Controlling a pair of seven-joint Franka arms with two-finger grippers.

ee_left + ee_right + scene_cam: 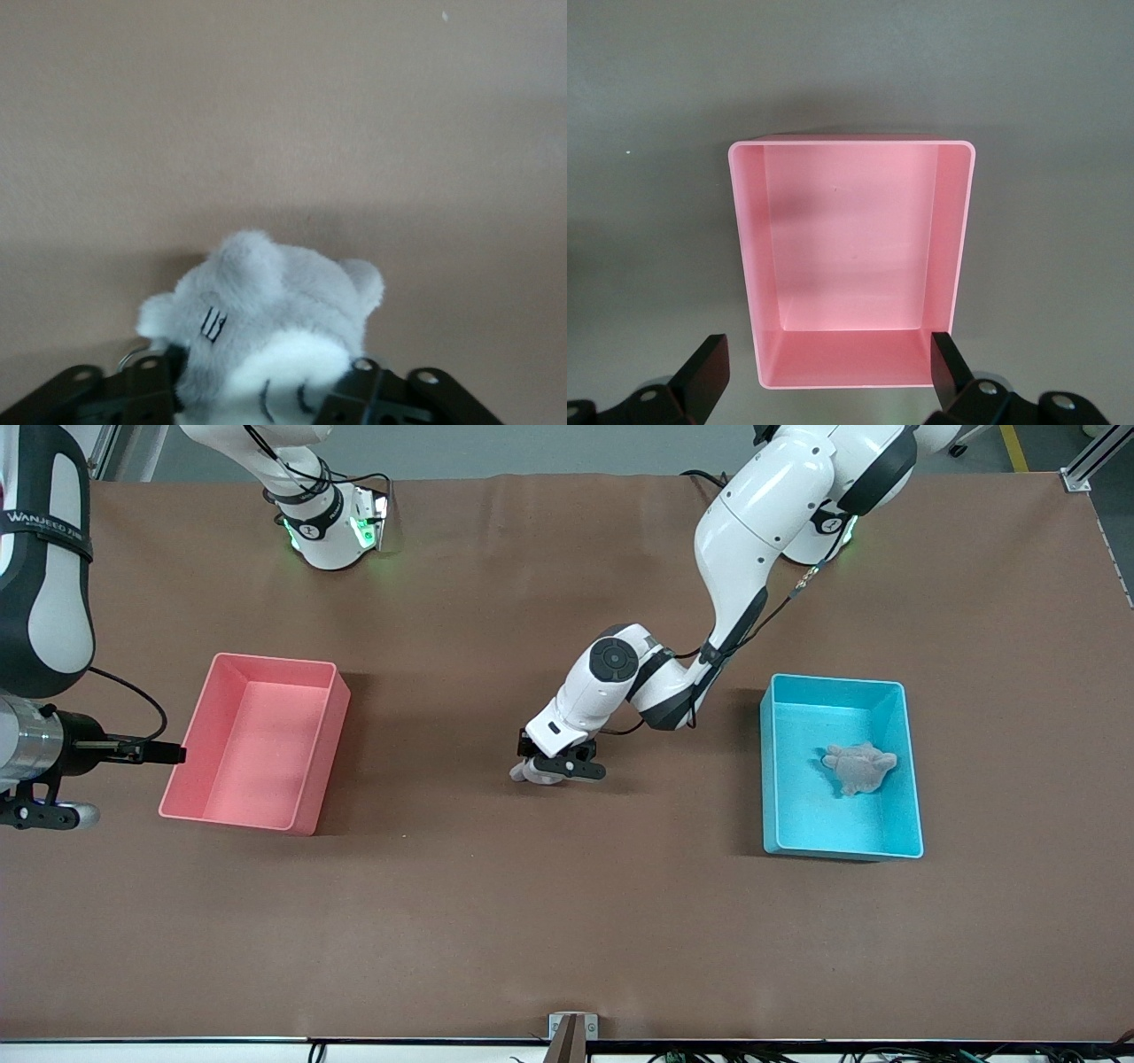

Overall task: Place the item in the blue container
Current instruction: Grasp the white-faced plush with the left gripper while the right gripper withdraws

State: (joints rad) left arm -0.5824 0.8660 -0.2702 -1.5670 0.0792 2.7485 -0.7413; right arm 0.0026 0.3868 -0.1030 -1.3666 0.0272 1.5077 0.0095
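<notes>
The blue container (769, 779) stands on the table toward the left arm's end, with one grey plush toy (858, 768) lying in it. At the middle of the table my left gripper (556, 767) is down at the tabletop. Its black fingers (152, 382) press in on both sides of a second grey and white plush toy (266, 319); this item (530, 773) shows only as a pale edge under the hand in the front view. My right gripper (827, 343) waits open in the air, holding nothing, with the pink bin in its view.
A pink bin (190, 775) with nothing in it stands toward the right arm's end of the table. Bare brown tabletop (567, 921) lies between the two bins and toward the front camera.
</notes>
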